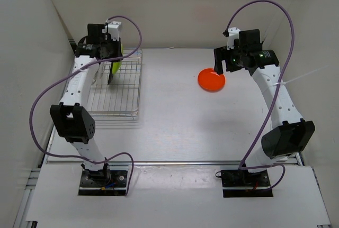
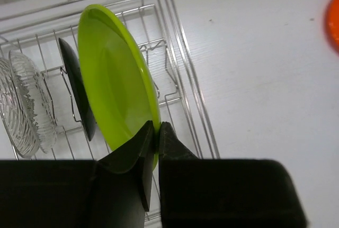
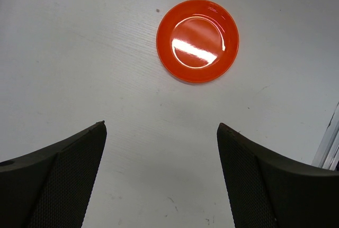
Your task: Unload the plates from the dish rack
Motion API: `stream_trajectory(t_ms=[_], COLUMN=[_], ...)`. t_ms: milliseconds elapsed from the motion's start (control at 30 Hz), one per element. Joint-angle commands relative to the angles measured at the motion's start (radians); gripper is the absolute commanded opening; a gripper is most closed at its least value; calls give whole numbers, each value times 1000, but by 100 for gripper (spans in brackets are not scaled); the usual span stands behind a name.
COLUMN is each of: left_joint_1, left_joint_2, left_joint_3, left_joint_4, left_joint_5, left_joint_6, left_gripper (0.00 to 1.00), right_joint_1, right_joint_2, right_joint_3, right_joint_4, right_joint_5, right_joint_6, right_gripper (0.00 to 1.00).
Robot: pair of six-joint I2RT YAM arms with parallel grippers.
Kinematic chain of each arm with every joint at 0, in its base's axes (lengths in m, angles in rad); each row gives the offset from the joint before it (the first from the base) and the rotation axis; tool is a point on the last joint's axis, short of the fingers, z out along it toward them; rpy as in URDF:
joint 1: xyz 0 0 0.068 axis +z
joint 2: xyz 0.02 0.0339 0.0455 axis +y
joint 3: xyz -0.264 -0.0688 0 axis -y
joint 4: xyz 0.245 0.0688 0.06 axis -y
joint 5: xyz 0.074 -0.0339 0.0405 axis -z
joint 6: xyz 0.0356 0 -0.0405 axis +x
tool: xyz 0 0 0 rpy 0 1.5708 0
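My left gripper (image 2: 157, 128) is shut on the rim of the lime green plate (image 2: 114, 80), which stands on edge over the silver wire dish rack (image 2: 183, 74); it also shows in the top view (image 1: 115, 66). Behind it in the rack stand the glossy black plate (image 2: 77, 88) and the clear glass plate (image 2: 26, 106). The orange plate (image 1: 211, 79) lies flat on the table, also in the right wrist view (image 3: 197, 40). My right gripper (image 3: 161, 127) is open and empty above the table, near that plate.
The rack (image 1: 119, 88) sits at the table's left, close to the left wall. The orange plate's edge shows at the far right of the left wrist view (image 2: 333, 21). White walls enclose the table at the back and sides.
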Motion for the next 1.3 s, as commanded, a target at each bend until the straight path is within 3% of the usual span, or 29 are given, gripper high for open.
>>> stream_trajectory(t_ms=[0,167,300,367,400,433,467,533,600,633,667,700,733,833,967,1267], left_joint_1=[-1,-44,-147,-274,-321,-419,-463,-553,-687,-728,-766,-831,-860,-989,-1107,-1178], left_joint_2=[-93,-103,-128,-151,-168,-195,-214,-260,-339,-369,-390,-421,-435,-513,-603,-518], left_joint_3=[56,85,107,79,35,0,-39,-190,-316,-463,-525,-576,-666,-845,-993,-881], left_joint_4=[-47,-147,-201,-184,-150,-117,-80,93,254,366,557,636,711,897,1071,1033], left_joint_5=[116,220,155,-94,-193,-396,-477,-704,-834,-938,-971,-1009,-1019,-999,-890,-896], left_joint_6=[12,48,166,214,275,309,347,497,648,840,936,1020,1161,1413,1616,1538], left_gripper=[12,12,12,12,12,12,12,12,12,12,12,12,12,12,12,12], right_joint_1=[0,0,-15,-43,-78,-106,-120,-144,-176,-189,-215,-227,-238,-240,-198,-62], right_joint_2=[-26,-8,2,11,32,41,52,93,133,144,155,167,167,178,178,143], right_joint_3=[1,35,99,136,182,205,229,301,345,354,354,354,354,336,316,248], right_joint_4=[23,14,-6,-29,-52,-63,-75,-112,-132,-132,-132,-98,-98,-98,-122,-144], right_joint_5=[19,42,-39,-154,-299,-356,-407,-508,-657,-708,-758,-811,-898,-940,-952,-856], right_joint_6=[-1,-1,22,60,73,99,108,117,149,160,182,192,192,170,114,59], right_gripper=[88,88,88,88,88,88,88,88,88,88,88,89,89,89,89,85])
